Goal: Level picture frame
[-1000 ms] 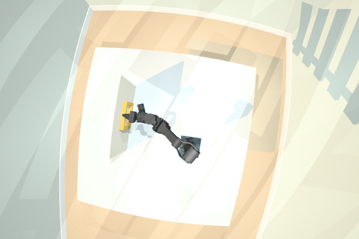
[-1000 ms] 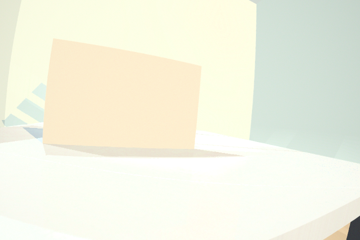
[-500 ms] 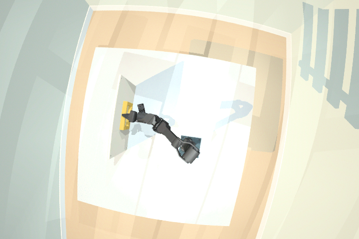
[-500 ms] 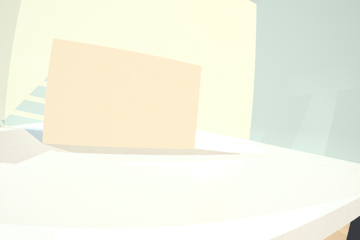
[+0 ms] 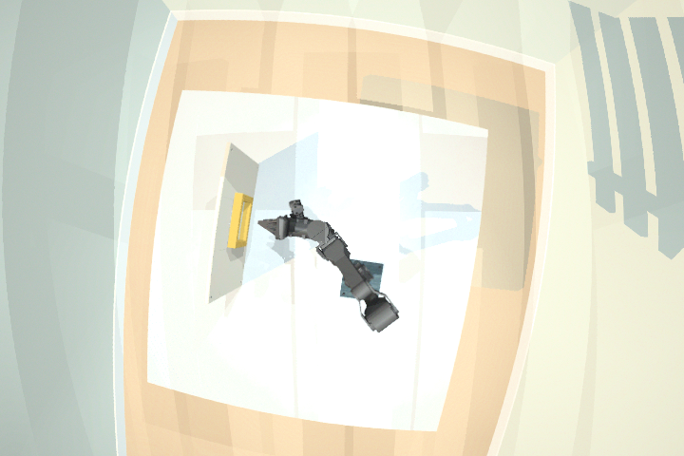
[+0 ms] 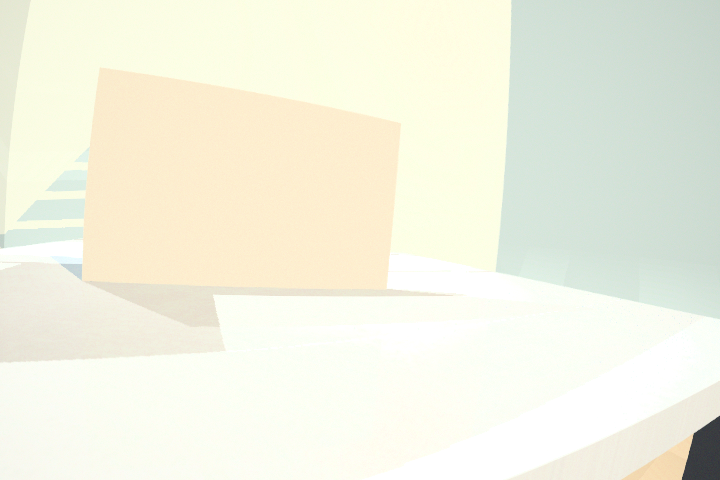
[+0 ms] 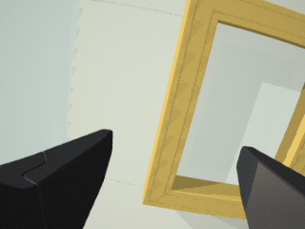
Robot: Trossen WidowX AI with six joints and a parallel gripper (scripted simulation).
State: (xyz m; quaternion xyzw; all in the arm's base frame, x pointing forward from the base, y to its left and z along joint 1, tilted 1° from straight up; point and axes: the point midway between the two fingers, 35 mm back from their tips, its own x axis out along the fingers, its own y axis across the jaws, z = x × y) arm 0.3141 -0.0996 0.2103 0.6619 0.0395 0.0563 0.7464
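No txt, labels, brands, nos. or signs I can read from here.

My exterior view: frame and arm hidden behind the panel.
The upright panel [image 6: 239,183] shows me only its back. In my wrist view, the picture frame [image 7: 164,124] runs off the edge from twelve to three o'clock, and the gripper [image 7: 175,149] is cut off toward four and eight o'clock, its right-hand finger covering some lower moulding.
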